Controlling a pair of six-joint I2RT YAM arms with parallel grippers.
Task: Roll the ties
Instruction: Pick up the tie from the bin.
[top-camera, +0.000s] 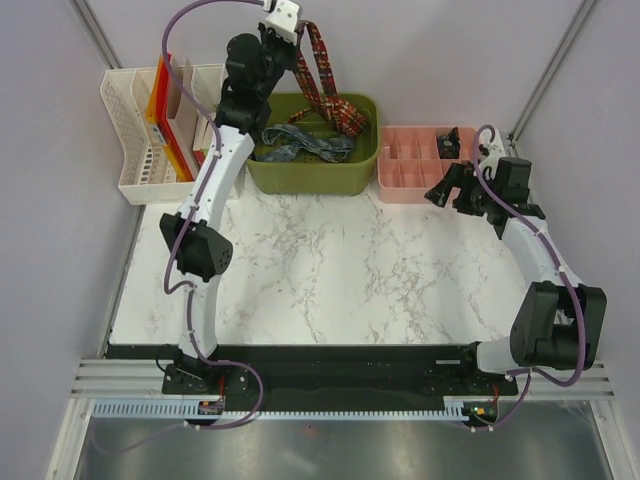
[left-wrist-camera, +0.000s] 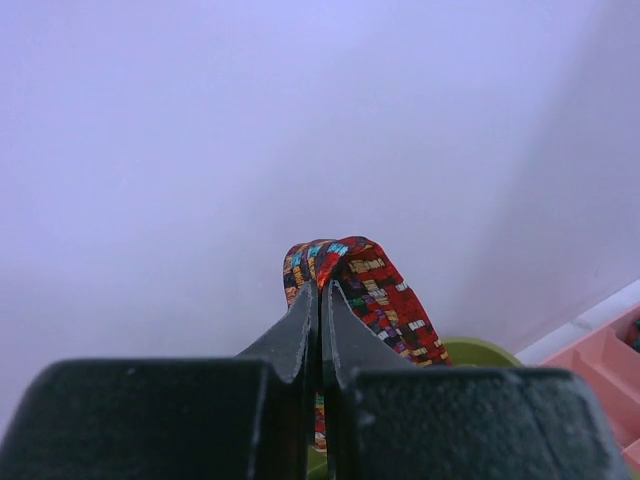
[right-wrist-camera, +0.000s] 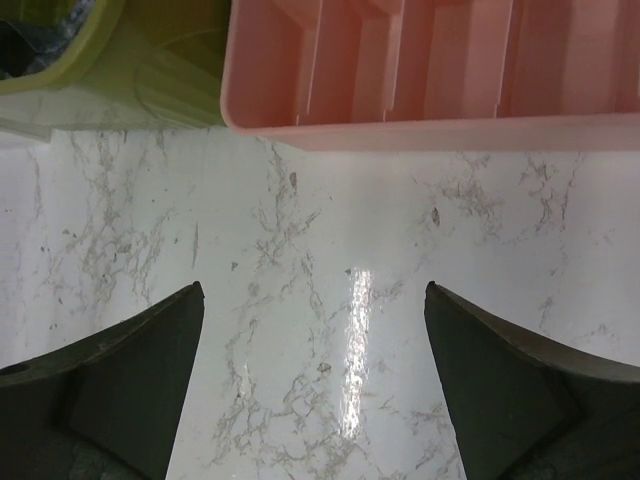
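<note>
The white tabletop (top-camera: 330, 270) lies nearest, glossy and smooth, veined in grey like marble. Over its far right part hangs the right gripper (right-wrist-camera: 312, 290), its two dark wedge-shaped fingers (right-wrist-camera: 120, 380) spread wide apart with nothing between them. It stops just short of the pink plastic tray (top-camera: 405, 182), a shallow box split by ribs into compartments. Just left of the tray stands the olive-green bin (top-camera: 365, 165), with round corners and thick walls. The blue-grey patterned tie (top-camera: 300, 145) lies crumpled inside it. Further left is a white slotted basket (top-camera: 125, 120). Farthest, raised above the bin, the left gripper (left-wrist-camera: 320, 290) has its black tapered jaws clamped together on a fold of the red, orange and dark woven tie (top-camera: 325, 85). The tie's two narrow strands hang down to the bin.
</note>
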